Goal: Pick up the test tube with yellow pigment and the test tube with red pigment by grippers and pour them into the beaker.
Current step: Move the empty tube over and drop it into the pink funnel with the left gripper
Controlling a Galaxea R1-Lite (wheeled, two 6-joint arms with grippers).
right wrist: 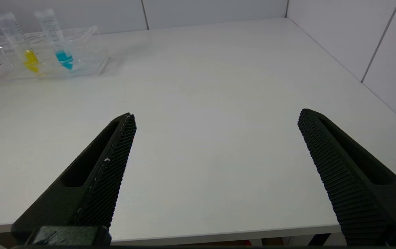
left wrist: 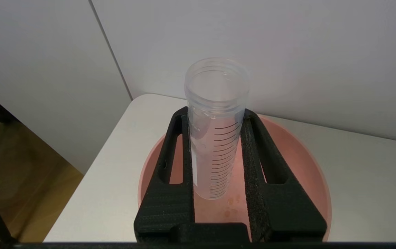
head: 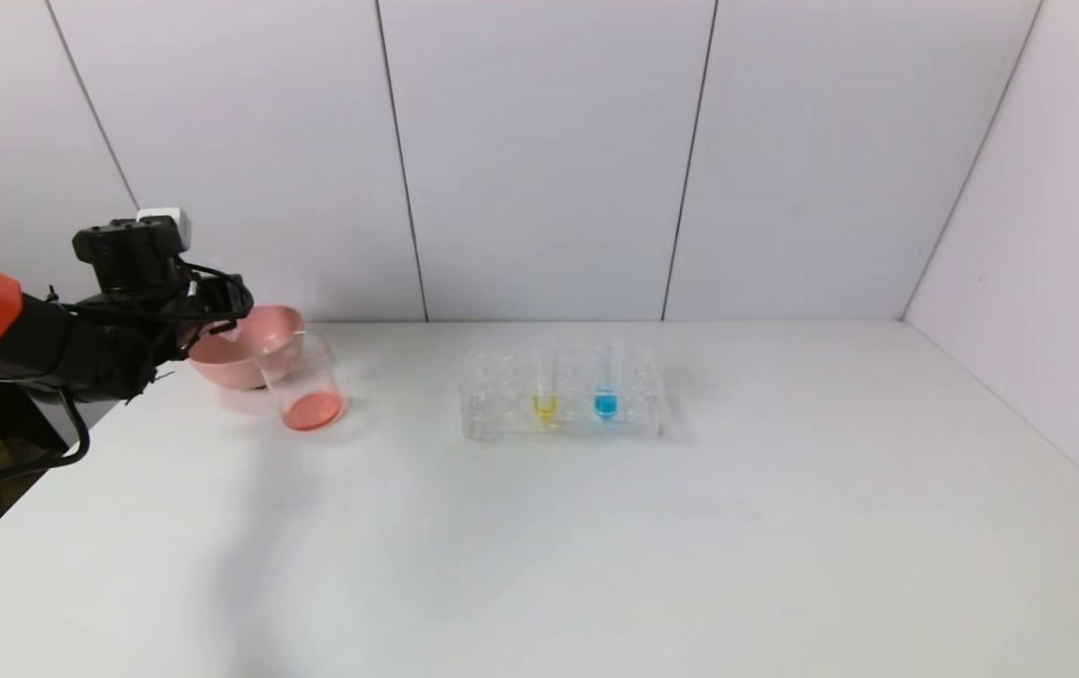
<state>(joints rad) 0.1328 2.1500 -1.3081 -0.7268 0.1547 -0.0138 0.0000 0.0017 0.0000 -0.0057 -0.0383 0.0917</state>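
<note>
- Head view: the left gripper hangs at the far left of the white table, over the pink bowl; its fingers are hard to make out from here
- The beaker stands just in front of the bowl, touching or nearly touching it, with red-orange liquid pooled in its bottom
- A clear rack sits near the middle of the table, well apart from the beaker; in it stand the tube with yellow liquid and, just to its right, a tube with blue liquid, both upright
- Left wrist view: the left gripper pinches a clear graduated tube between its two black fingers, open mouth pointing away from the wrist; the tube looks empty
- Under the tube lies the pink bowl, with a few small drops on its inner surface
- Right wrist view: the right gripper hovers near the front edge of the table, fingers spread wide with nothing between them
- Far off stand the rack, the yellow tube and the blue tube, both leaning slightly in their slots
</note>
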